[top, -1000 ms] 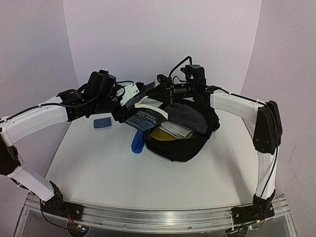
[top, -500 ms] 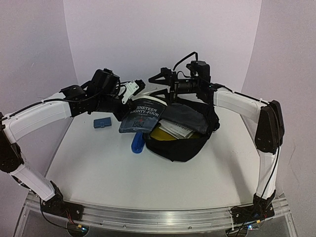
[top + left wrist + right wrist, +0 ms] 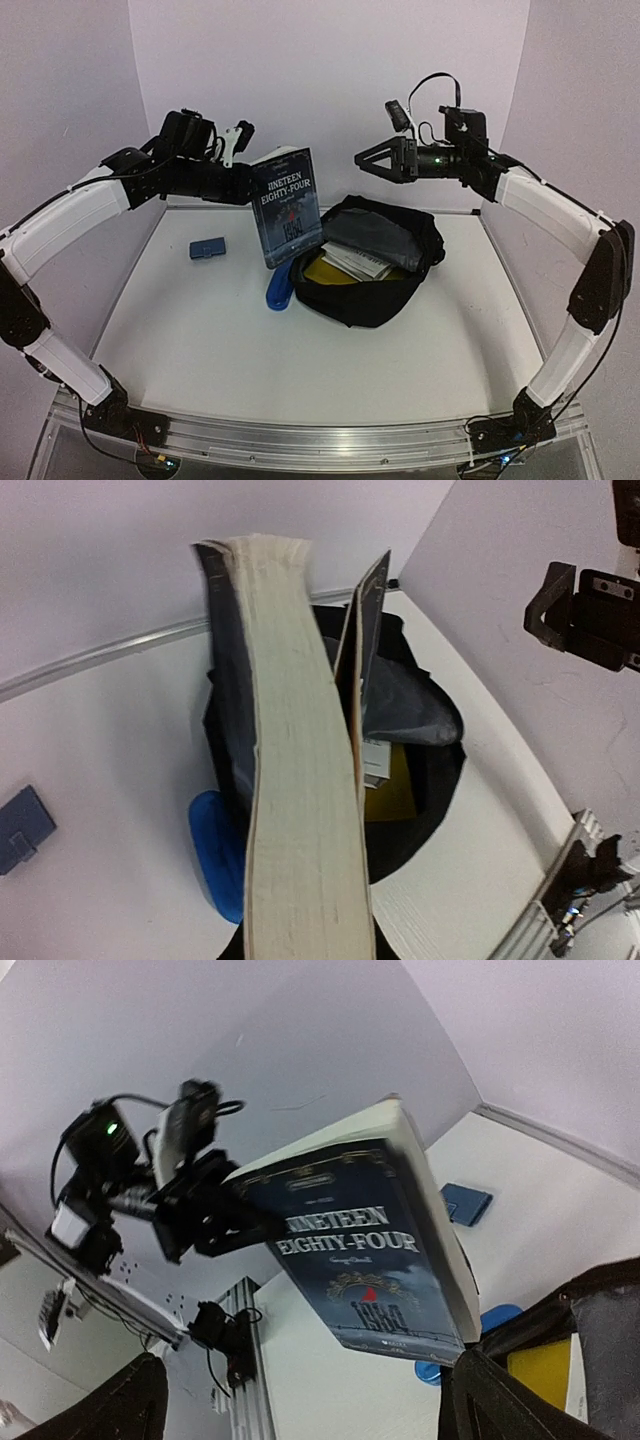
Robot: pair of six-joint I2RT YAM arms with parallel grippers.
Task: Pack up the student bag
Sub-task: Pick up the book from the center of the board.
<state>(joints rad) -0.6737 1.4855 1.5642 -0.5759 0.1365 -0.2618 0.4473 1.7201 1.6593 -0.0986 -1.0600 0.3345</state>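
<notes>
The student bag lies open on the white table, a black soft backpack with grey lining, a yellow book and white papers in its mouth. My left gripper is shut on the edge of a dark blue paperback, "Nineteen Eighty-Four", held upright in the air just left of the bag. In the left wrist view the book's page edge hides my fingers, and the bag lies below. My right gripper hangs open and empty above the bag's back, facing the book.
A blue oval object lies against the bag's left side. A small blue case sits further left on the table. Pale walls close the back and both sides. An aluminium rail runs along the near edge.
My left gripper closed on the book and took it over from the right gripper in the air, and it swung upright. The right gripper let go, opened wide and rose away to the right.
</notes>
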